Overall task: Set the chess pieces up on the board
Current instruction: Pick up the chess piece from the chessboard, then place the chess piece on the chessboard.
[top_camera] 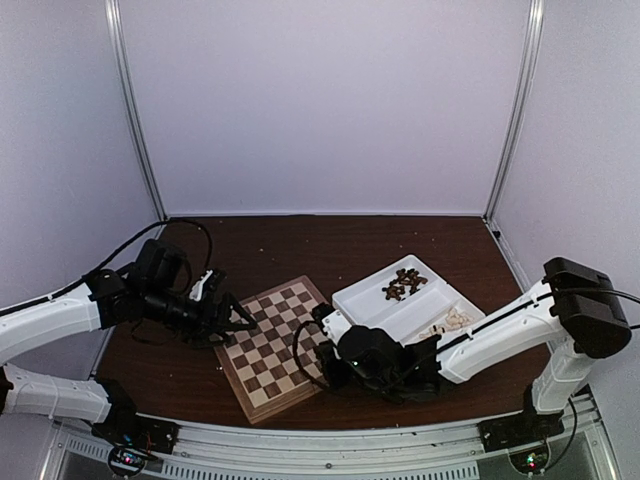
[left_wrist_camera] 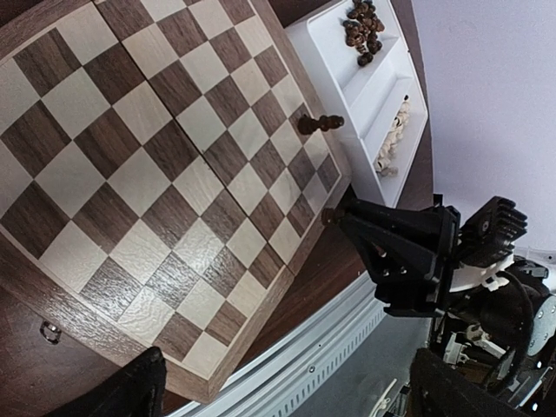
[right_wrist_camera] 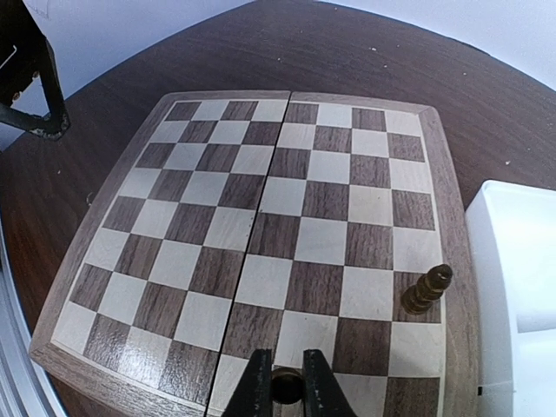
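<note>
The right gripper (right_wrist_camera: 285, 382) is pressed together on a dark chess piece (right_wrist_camera: 285, 386), pinched between both fingers (right_wrist_camera: 259, 384) over the near row of the board (right_wrist_camera: 261, 217). Whether that piece touches the board cannot be told. A second dark piece (right_wrist_camera: 427, 289) stands upright on a dark edge square beside the white tray (top_camera: 350, 292). The left gripper (top_camera: 248, 320) is spread wide over the board's left side. The tray's far compartment contains dark pieces (top_camera: 405, 284); its near compartment contains cream pieces (top_camera: 452, 320).
</note>
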Controlling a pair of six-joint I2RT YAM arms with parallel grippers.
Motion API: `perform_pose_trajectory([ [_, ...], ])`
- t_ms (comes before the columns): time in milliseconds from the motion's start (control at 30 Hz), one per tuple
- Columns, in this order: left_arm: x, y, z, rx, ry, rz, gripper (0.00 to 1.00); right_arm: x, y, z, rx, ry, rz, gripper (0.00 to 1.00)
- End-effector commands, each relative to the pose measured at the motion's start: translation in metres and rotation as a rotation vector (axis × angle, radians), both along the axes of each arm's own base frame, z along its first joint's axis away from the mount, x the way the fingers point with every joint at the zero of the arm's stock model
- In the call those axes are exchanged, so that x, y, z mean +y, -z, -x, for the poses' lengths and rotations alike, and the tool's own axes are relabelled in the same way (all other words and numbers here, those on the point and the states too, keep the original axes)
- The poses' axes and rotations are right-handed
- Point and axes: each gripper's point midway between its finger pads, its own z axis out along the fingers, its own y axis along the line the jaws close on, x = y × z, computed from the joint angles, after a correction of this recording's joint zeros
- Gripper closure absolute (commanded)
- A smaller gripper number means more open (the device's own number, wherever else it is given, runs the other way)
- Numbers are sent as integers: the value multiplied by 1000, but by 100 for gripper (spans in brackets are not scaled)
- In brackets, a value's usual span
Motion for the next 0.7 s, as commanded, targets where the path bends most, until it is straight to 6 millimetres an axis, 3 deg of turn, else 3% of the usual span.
perform_pose_trajectory([
  [0,2,-2,-3,-17,-15,4,2,-24,-5,-7,-34,85,31,90],
  [233,2,-1,-3,-16,-13,1,2,-39,4,-14,-43,142,80,91],
  [667,1,1,-4,-12,-10,-4,2,-36,23,-14,-18,140,102,91],
])
